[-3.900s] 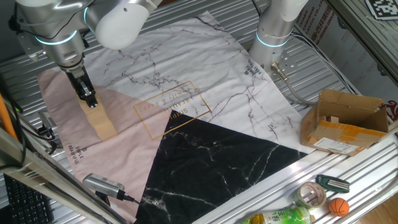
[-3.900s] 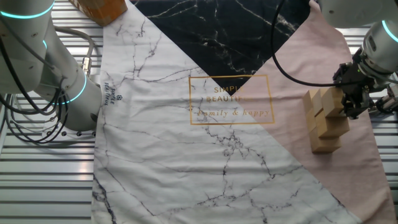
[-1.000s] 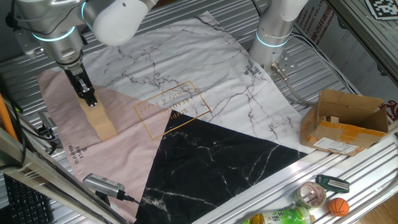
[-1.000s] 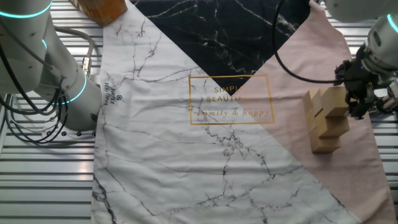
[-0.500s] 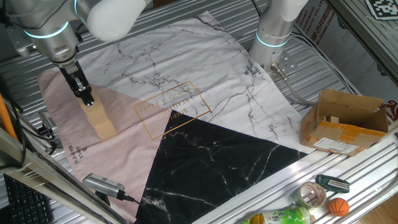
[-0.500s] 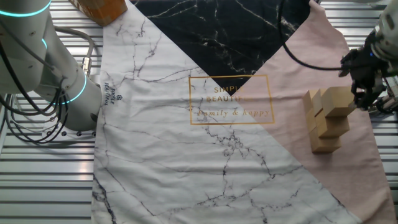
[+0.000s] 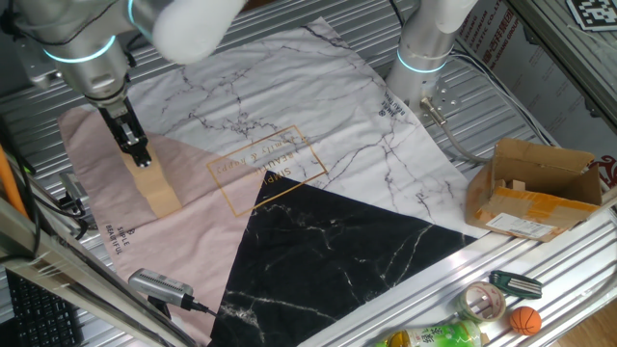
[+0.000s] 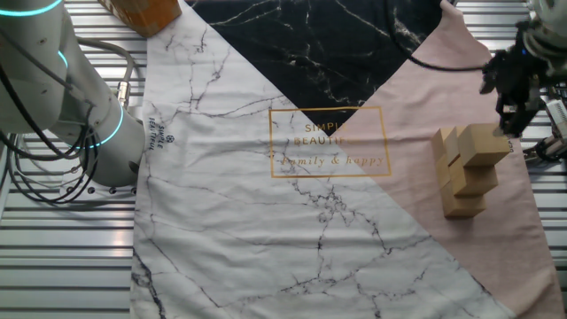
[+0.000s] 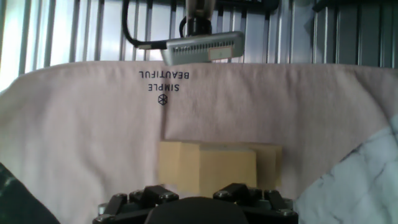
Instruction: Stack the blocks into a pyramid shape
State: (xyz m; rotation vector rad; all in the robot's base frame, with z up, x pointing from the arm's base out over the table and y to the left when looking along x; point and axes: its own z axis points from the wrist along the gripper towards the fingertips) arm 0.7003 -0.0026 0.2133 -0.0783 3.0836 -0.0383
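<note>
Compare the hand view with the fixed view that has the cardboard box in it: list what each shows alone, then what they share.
Hand view only: the "SIMPLE BEAUTIFUL" print read close up.

Fixed view only: the cardboard box, a small orange ball, a tape roll, the black part of the cloth and the end effector above the blocks.

Both: the blocks on the pink cloth, and a grey handheld device.
</note>
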